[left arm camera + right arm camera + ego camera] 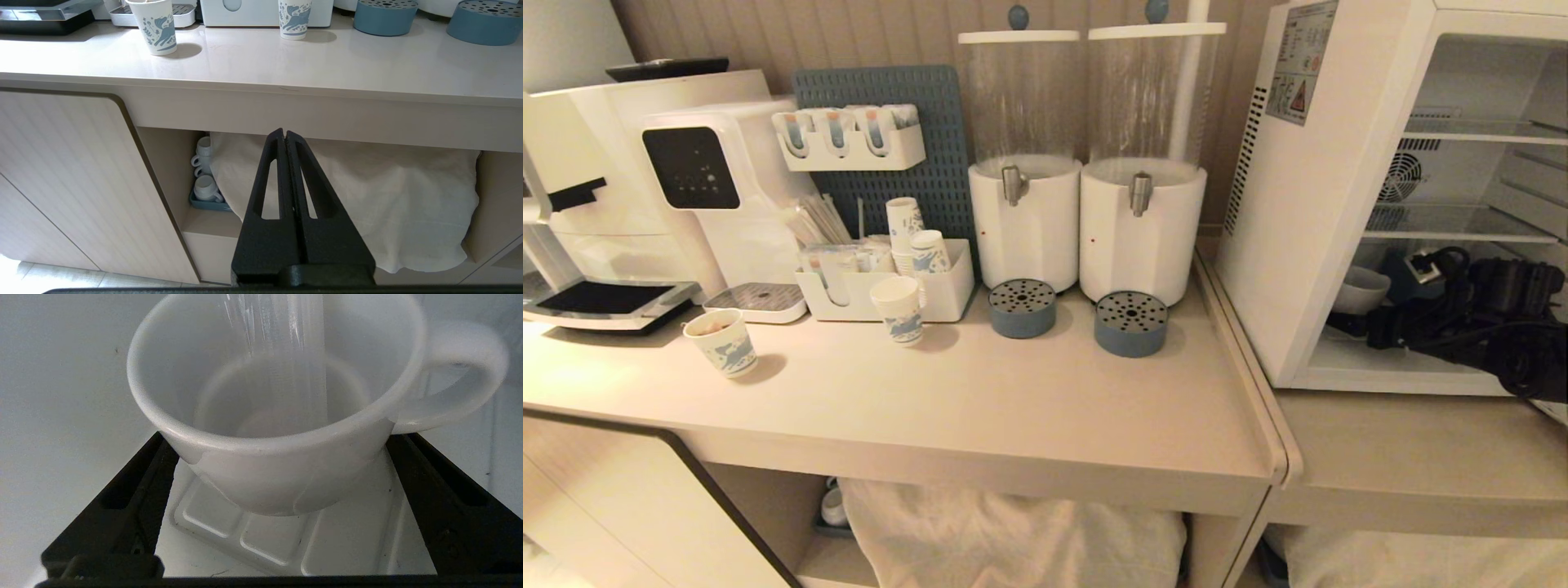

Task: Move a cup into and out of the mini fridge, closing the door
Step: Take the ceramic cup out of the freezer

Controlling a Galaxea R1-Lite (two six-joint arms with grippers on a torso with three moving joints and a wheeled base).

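Observation:
The mini fridge [1307,204] stands open at the right end of the counter; its door is out of view. On the fridge floor sits the white cup [1360,290], upright, handle to one side. My right gripper [1364,317] reaches into the bottom compartment and is open. In the right wrist view the cup [265,473] stands between the two black fingers [135,486], with gaps showing beside its lower body. My left gripper [284,132] is shut on nothing, parked low in front of the counter's open shelf.
Clear shelves [1454,222] cross the fridge just above the arm. Two drink dispensers [1025,220] and blue drip trays [1131,322] stand left of the fridge. Paper cups [723,343] and drink machines [694,171] fill the counter's left. Below it sit stacked white cups [206,188] and a cloth [367,196].

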